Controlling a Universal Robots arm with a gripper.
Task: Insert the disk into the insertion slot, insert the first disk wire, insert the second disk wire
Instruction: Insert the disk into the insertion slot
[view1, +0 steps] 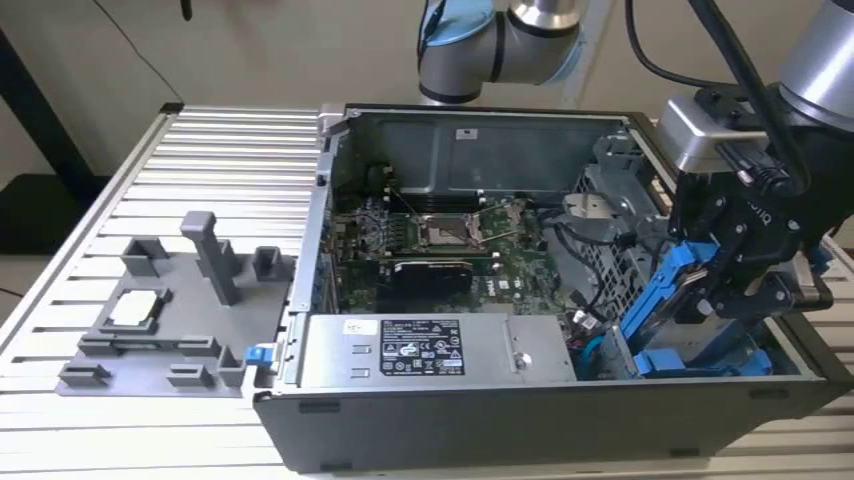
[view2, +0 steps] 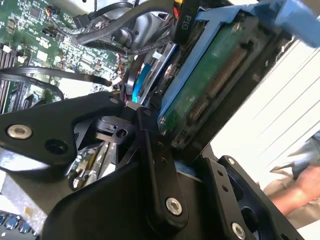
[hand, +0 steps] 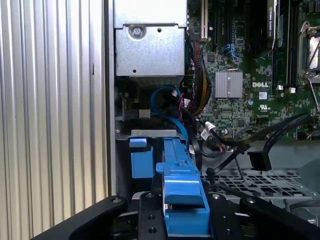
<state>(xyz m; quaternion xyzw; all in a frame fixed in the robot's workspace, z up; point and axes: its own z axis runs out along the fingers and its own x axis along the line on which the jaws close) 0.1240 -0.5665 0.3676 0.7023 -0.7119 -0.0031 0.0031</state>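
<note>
Exterior view, taken from its left: a grey fixture (view1: 174, 320) stands outside the case (view1: 534, 420). The motherboard (view1: 441, 235) lies in the case's middle. At the case's near corner on the view's right, the gripper (view1: 714, 295) holds the disk (view1: 667, 300) tilted steeply, lower end down inside the case. In both wrist views the black fingers (hand: 150, 215) (view2: 155, 165) are clamped on the disk's two long sides, with the disk (hand: 180, 165) between them. The disk shows a bright blue frame with a blue end tab; its green circuit-board face (view2: 210, 85) is exposed. The slot (hand: 147, 134), grey sheet metal with a blue fitting, sits at that case corner beside the disk's far end. Whether the disk has entered it cannot be told.
</note>
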